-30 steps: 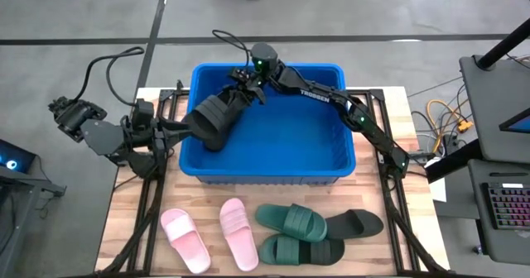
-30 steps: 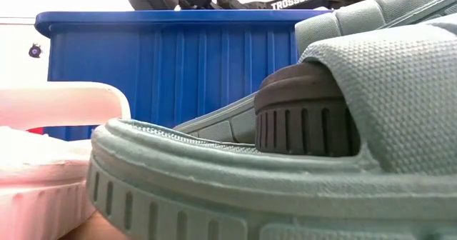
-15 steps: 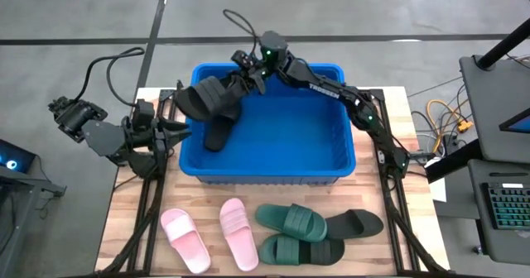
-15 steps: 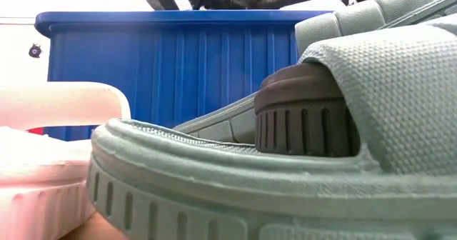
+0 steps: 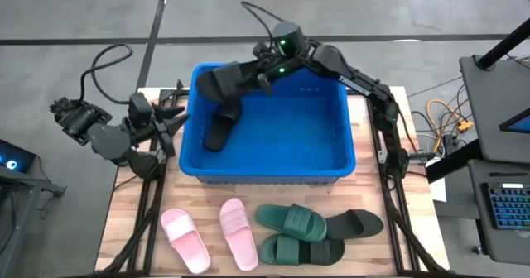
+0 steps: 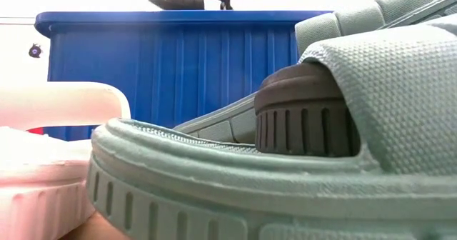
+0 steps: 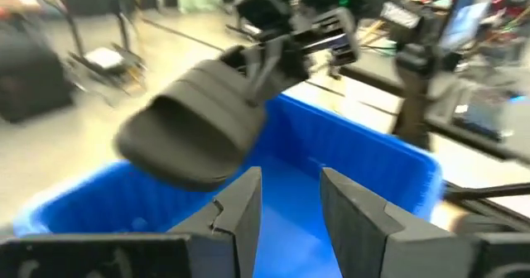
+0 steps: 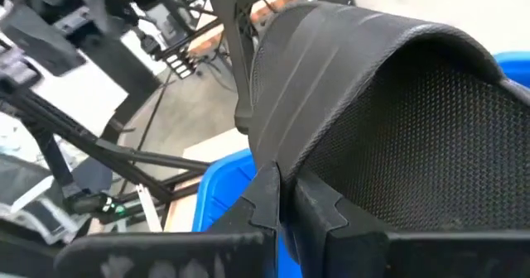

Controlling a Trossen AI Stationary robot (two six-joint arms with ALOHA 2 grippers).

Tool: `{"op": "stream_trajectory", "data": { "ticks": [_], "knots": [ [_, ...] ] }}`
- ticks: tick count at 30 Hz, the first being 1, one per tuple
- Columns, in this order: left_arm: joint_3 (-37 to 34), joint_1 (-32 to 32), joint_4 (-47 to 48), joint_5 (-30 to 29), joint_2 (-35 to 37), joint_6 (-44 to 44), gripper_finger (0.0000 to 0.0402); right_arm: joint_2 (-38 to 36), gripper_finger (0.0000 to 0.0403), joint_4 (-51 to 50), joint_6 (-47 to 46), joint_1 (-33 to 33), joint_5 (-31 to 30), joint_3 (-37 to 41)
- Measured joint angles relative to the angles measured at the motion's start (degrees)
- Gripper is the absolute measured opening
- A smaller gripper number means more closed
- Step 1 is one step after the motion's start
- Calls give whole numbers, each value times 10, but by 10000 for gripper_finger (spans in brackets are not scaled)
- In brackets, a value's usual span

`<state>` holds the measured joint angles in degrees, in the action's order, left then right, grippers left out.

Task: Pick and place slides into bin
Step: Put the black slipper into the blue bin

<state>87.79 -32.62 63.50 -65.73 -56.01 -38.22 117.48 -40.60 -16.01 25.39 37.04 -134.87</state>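
The right gripper [image 5: 263, 73] holds 1 black slide [image 5: 225, 80] over the bin [image 5: 269, 172], upper middle; 1 lies inside, 6 wait below.

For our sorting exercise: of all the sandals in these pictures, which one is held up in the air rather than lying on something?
The black sandal pinched by the right gripper above the blue tub's back left corner. Another black one lies inside the tub; the rest lie on the table.

Through my left wrist camera I saw the left gripper [image 7: 290, 208] with its two dark fingers parted, empty, over the big bright blue plastic bin [image 7: 389, 158]. Beyond it, the right gripper [image 7: 269, 59] held a black rubber slide sandal [image 7: 195, 129] above the bin's rim.
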Motion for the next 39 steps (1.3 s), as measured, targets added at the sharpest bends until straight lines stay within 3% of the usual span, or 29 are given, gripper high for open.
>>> {"op": "stream_trajectory", "data": {
  "ticks": [11,15,20,27,34,39],
  "knots": [
    [0,30,-1,-166,-72,46,109,-92,8,-76,30,-5,-134,13],
    [0,61,-12,-174,-97,46,109,-132,8,-77,28,-8,-163,52],
    [0,107,-46,-164,-107,58,109,-202,8,-61,19,-7,-197,156],
    [0,184,-145,-62,-95,141,109,-321,8,121,-37,-7,-197,352],
    [0,254,-396,107,-138,376,109,-402,8,301,-83,-7,-220,493],
    [1,277,-472,128,-175,438,109,-443,8,389,-108,-9,-255,562]
  ]
}}
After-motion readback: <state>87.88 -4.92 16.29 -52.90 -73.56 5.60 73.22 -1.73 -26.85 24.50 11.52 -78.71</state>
